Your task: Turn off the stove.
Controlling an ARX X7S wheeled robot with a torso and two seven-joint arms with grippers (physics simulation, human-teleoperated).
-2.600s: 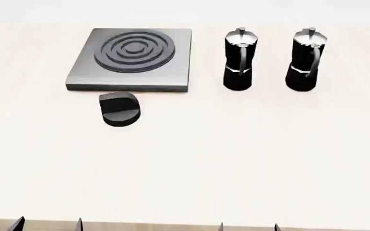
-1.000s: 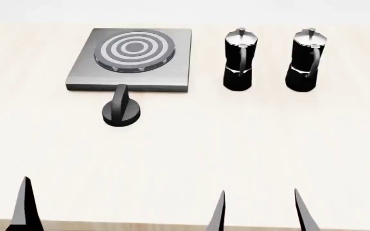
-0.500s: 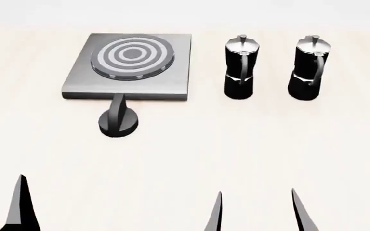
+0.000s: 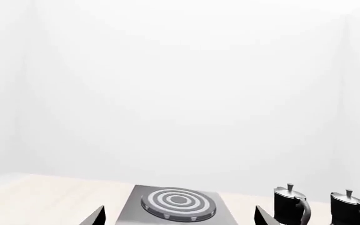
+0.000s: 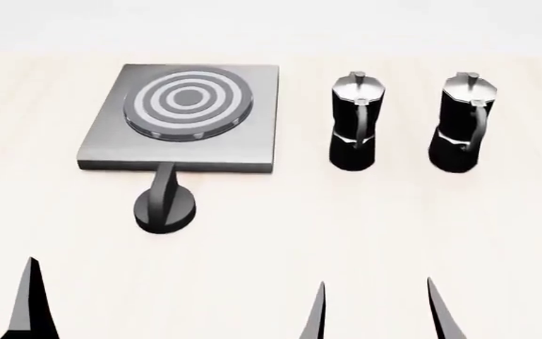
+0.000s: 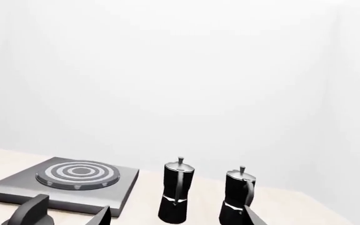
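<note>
Stove plate (image 5: 181,120) lies flat on the pale table (image 5: 271,240), toward the far left of the layout, its round burner (image 5: 188,103) showing light and dark rings. Just off the plate's near edge sits the black knob (image 5: 164,207), its raised ridge pointing away toward the plate; whether knob and plate touch cannot be told. Right of the plate, with a gap between, stands the first pot (image 5: 354,121), upright, and further right the second pot (image 5: 463,123), also upright, the two apart from each other.

At the near left, one dark finger (image 5: 28,300) of the left gripper (image 4: 178,218) rises over the table's near part, well short of the knob. In the left wrist view its two tips show far apart at either side of the burner, so this pincer is spread wide and grips nothing. At the near right, the right gripper (image 5: 377,311) shows two dark fingers standing apart, likewise released and gripping nothing, pointing toward the pots and well short of them.

Bare tabletop runs across the whole near half, between the fingers and the knob, plate and pots. More bare table lies left of the plate and beyond its far edge.
</note>
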